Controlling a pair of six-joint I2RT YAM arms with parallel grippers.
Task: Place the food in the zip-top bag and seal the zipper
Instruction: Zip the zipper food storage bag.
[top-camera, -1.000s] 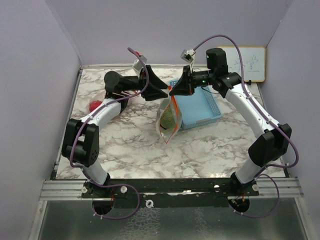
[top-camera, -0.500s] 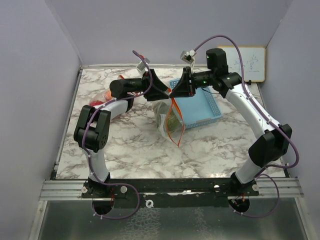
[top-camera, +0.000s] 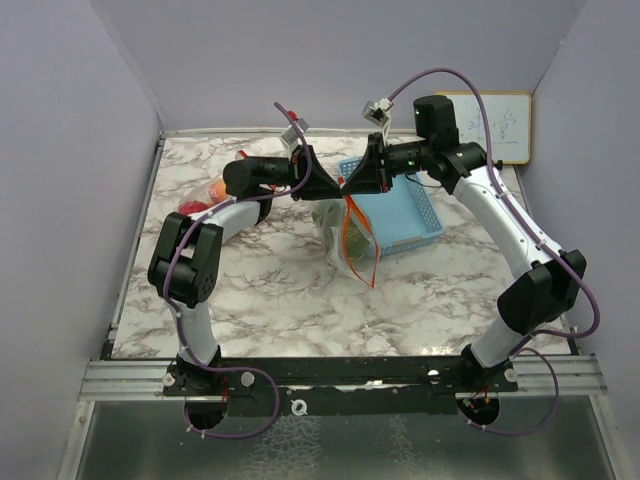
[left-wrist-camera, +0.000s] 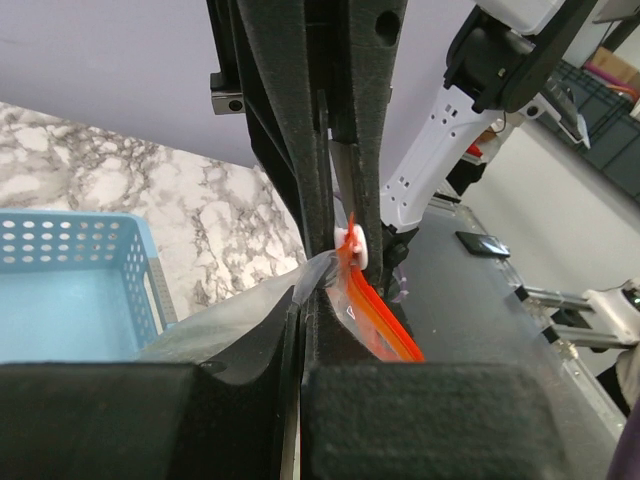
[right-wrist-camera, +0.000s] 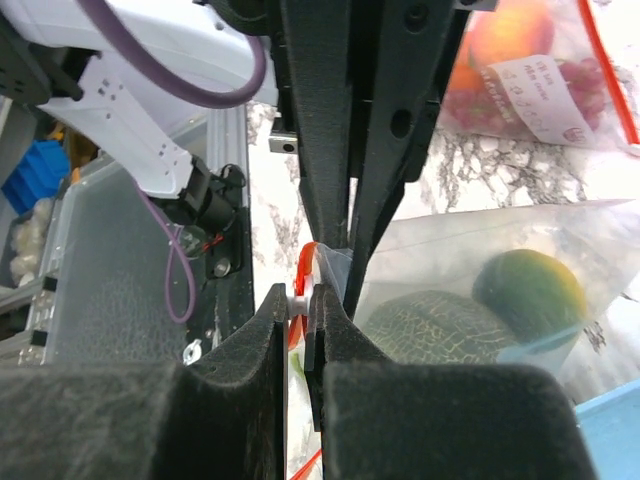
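My left gripper (top-camera: 331, 184) pinched shut on the zip-top bag (top-camera: 351, 242) top edge, my right gripper (top-camera: 351, 185) clamped on its white slider (right-wrist-camera: 300, 296), melon (right-wrist-camera: 425, 332) and yellow-green fruit (right-wrist-camera: 530, 290) inside, marble table (top-camera: 270, 285) below, blue basket (top-camera: 408, 218) near, lilac walls (top-camera: 300, 60) around.

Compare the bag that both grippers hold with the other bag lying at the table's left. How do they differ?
The held bag hangs from the left gripper and right gripper; the second bag lies on the table. The held bag shows a grey-green melon and a yellow-green fruit; the second bag shows orange and red fruit. Only the second bag, not the held bag, shows a white label. Both are clear plastic with red-orange edging.
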